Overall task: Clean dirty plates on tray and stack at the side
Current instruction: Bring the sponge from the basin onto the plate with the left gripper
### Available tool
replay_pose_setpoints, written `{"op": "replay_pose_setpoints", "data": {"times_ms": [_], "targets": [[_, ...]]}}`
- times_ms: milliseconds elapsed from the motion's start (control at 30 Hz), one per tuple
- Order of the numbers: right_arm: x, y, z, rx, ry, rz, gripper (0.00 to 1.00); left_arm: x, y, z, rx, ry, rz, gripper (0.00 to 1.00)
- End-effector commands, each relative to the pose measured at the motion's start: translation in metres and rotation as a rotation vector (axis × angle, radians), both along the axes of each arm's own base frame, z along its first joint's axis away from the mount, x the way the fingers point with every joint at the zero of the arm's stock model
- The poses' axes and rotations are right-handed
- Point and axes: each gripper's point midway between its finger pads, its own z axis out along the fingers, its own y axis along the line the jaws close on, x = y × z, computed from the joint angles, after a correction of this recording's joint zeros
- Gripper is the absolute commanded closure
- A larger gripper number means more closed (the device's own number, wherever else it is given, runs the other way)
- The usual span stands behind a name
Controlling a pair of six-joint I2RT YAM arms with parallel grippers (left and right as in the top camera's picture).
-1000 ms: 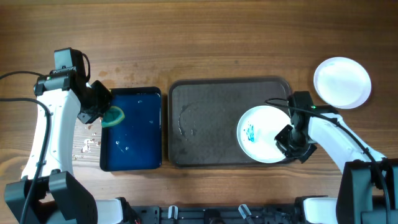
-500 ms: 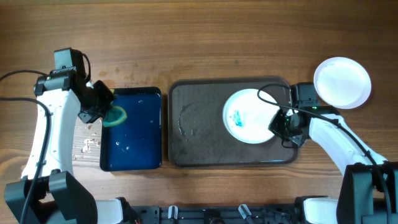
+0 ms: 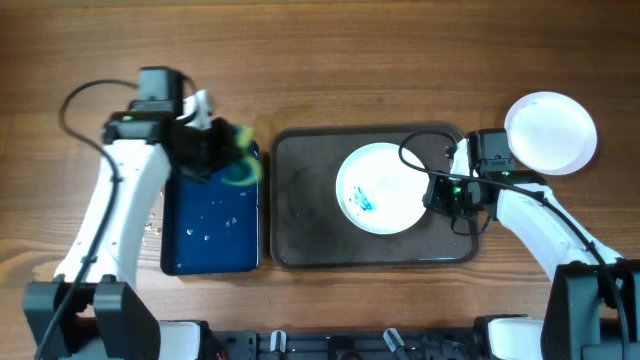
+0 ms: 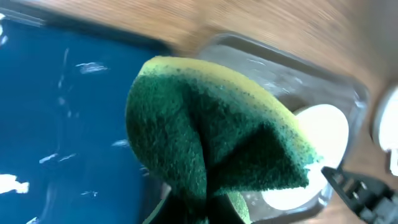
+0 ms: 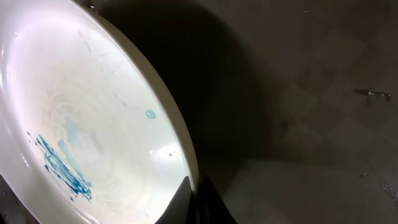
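Note:
A white dirty plate [image 3: 382, 187] with teal scribble marks sits tilted over the middle of the dark tray [image 3: 305, 215]. My right gripper [image 3: 436, 194] is shut on the plate's right rim; the right wrist view shows the rim [image 5: 180, 149] pinched between my fingers [image 5: 198, 196]. My left gripper [image 3: 222, 160] is shut on a green and yellow sponge [image 3: 238, 168] above the right edge of the blue basin. The left wrist view shows the sponge [image 4: 211, 137] folded in my jaws, with the plate [image 4: 317, 155] beyond it.
A dark blue basin [image 3: 210, 215] with water stands left of the tray. Clean white plates [image 3: 550, 132] are stacked on the wooden table at the far right. Water drops lie on the table left of the basin.
My left gripper lifted the sponge out of the basin's left side and carried it right, toward the tray. My right gripper dragged the plate left and up to the tray's middle.

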Motion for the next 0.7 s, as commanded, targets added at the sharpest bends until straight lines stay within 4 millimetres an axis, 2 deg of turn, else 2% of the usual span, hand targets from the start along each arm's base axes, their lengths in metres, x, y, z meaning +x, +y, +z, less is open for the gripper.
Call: {"op": "replay_pose_setpoints", "data": {"times_ms": [0,67,200,367,433,533,667], "targets": [[-0.006,0.006,-0.011,0.016,0.035,0.030,0.95,0.001,-0.056,0.001,-0.078,0.000,-0.086,0.96],[-0.010,0.009,-0.019,0.014,0.063,0.045,0.96,0.002,-0.086,-0.007,-0.094,0.002,-0.124,0.96],[-0.011,0.015,-0.025,0.019,0.075,0.063,0.96,-0.002,-0.131,-0.031,-0.106,0.021,-0.205,0.96],[-0.010,0.016,-0.025,0.026,0.071,0.064,0.96,-0.019,-0.175,-0.070,-0.096,0.077,-0.311,0.96],[-0.010,0.016,-0.025,0.026,0.071,0.064,0.96,-0.030,-0.199,-0.085,-0.135,0.107,-0.365,0.96],[-0.010,0.016,-0.025,0.026,0.071,0.064,0.96,-0.036,-0.229,-0.093,-0.213,0.126,-0.390,0.96],[-0.010,0.016,-0.025,0.026,0.073,0.064,0.96,-0.044,-0.255,-0.103,-0.262,0.147,-0.394,0.96]]}}
